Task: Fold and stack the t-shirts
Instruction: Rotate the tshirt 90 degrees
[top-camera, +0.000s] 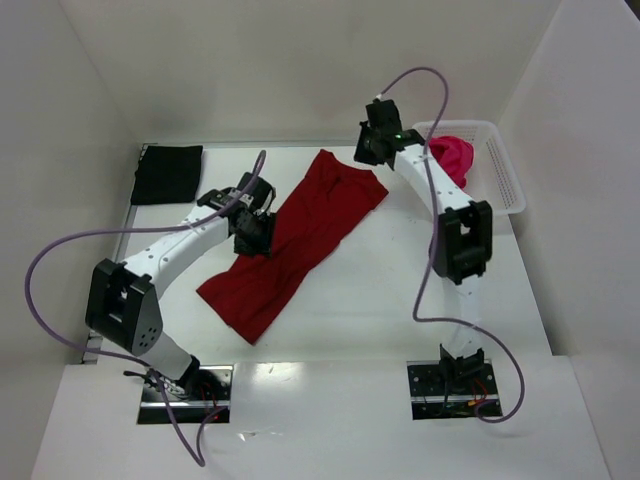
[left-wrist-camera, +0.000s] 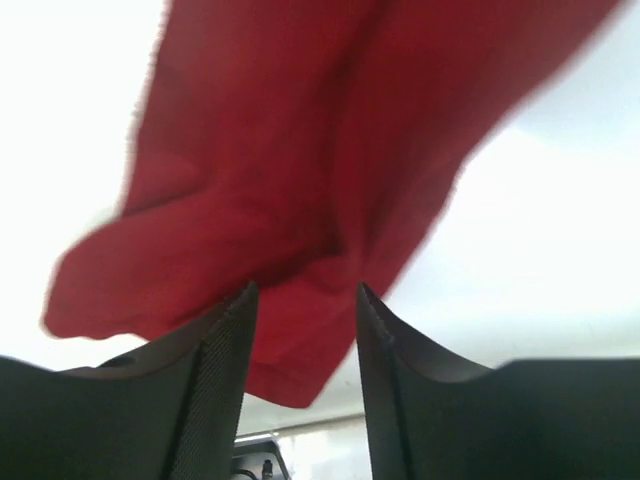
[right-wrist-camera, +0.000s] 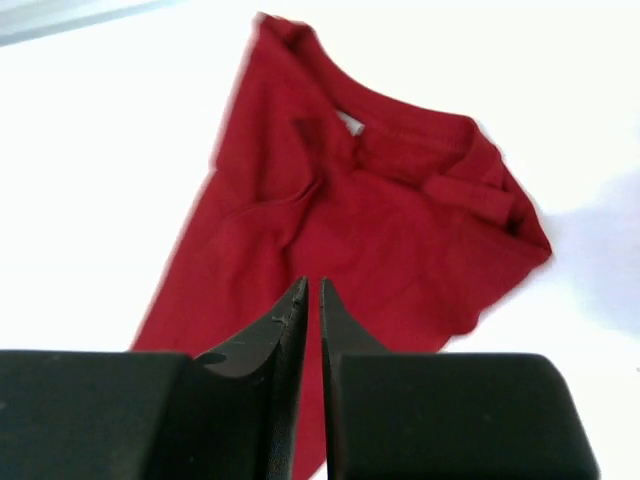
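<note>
- As seen from above, shows a dark red t-shirt (top-camera: 300, 235) stretched diagonally across the middle of the desk (top-camera: 400, 300), with the collar end toward upper centre and the hem end toward lower left, narrowed and creased around its middle.
- Finds the left end effector (left-wrist-camera: 306, 290) at the left edge of that shirt, about halfway along its length, fingers spread apart with bunched red cloth showing in the gap and just past the tips. Cannot tell whether cloth and fingers touch.
- Puts the right end effector (right-wrist-camera: 311, 300) over the collar end, fingers pressed almost together with only a thin slit and nothing held between.
- In the right wrist view, shows the collar (right-wrist-camera: 400, 120) at upper middle and a crumpled sleeve (right-wrist-camera: 470, 190) at right.
- Has a pink t-shirt (top-camera: 455, 158) crumpled inside a white basket (top-camera: 505, 180) at upper right.
- Has a black t-shirt (top-camera: 167, 173) folded flat at the desk's upper left corner, well apart from the red one.
</note>
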